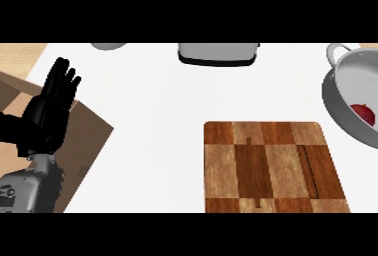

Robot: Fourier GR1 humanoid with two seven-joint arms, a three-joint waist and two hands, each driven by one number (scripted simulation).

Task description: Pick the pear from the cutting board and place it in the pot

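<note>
Head view, grey pot (341, 107) at desk's (162, 100) right edge, reddish pear (364, 113) inside, its long axis unclear, bare wooden cutting board (272, 167), my left hand (50, 107) open, fingers straight.

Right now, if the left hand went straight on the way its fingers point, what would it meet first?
The left hand rests open, fingers pointing up and slightly right. That line crosses bare white counter toward the grey object at the top edge; nothing else seems to intervene, though height is unclear.

Kitchen: white counter (162, 125), wooden cutting board (269, 167) lower right, steel pot (341, 107) right edge, grey appliance (218, 53) top centre.
</note>
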